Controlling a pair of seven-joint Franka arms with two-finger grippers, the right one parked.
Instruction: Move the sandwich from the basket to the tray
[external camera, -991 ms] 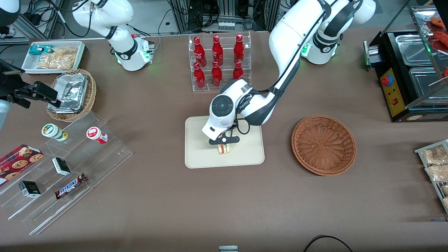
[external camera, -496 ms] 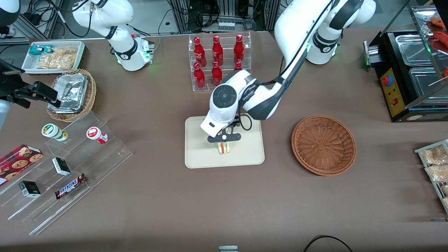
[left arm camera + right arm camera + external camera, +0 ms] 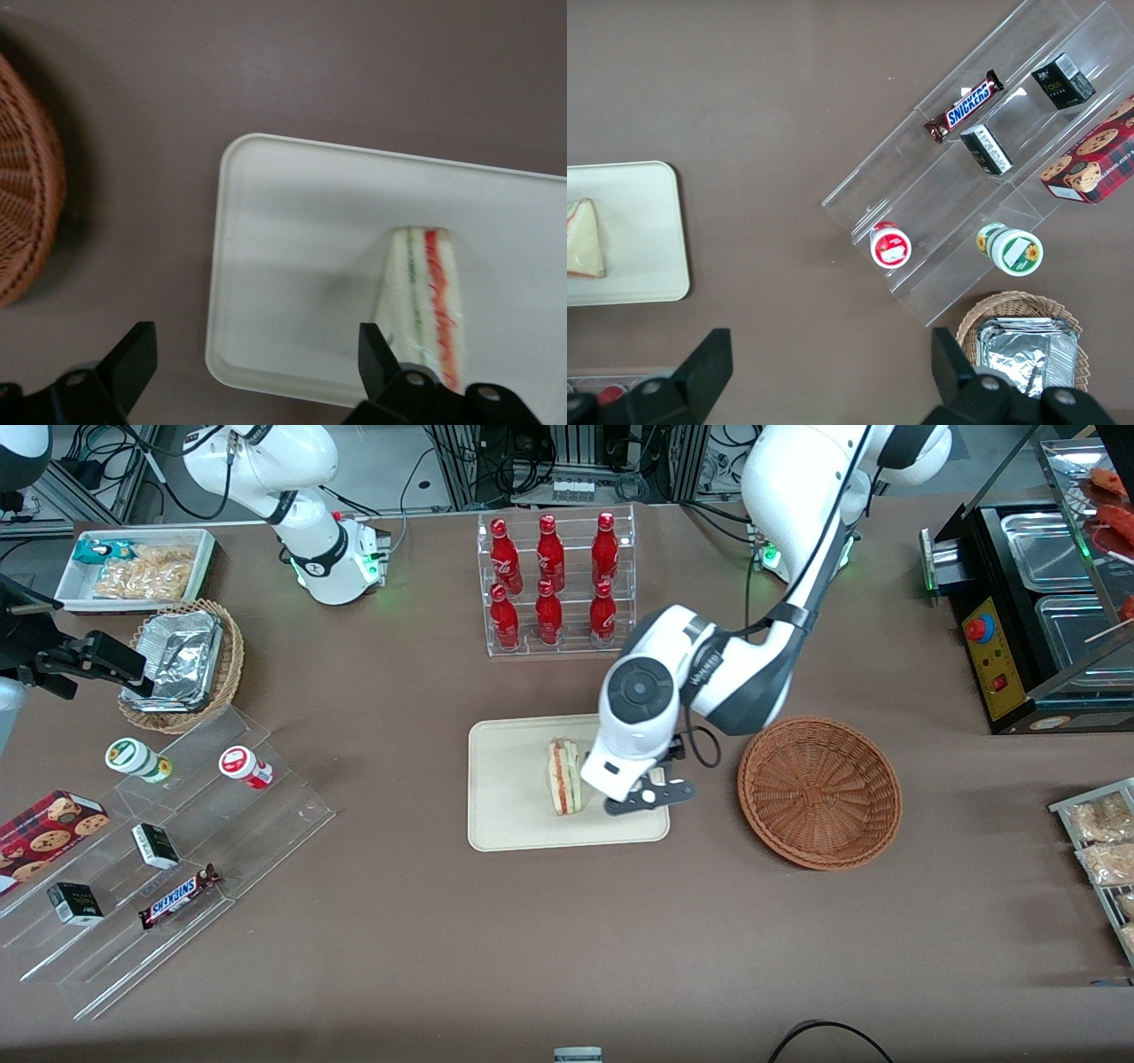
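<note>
Table point(image 3: 567, 939): sandwich point(image 3: 564, 776) on tray point(image 3: 514, 815); gripper point(image 3: 651, 797) beside.

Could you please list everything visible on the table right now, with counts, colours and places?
sandwich: 1, white, on the tray
tray: 1, cream, table centre
basket: 1, reddish-brown, beside the tray
cola bottles: 6, red, clear rack
foil containers: silver, tan basket
Snickers bar: 1, brown, acrylic steps
cookie box: 1, red, on the top step
gripper: 1, black, open, above the tray edge nearest the basket
</note>
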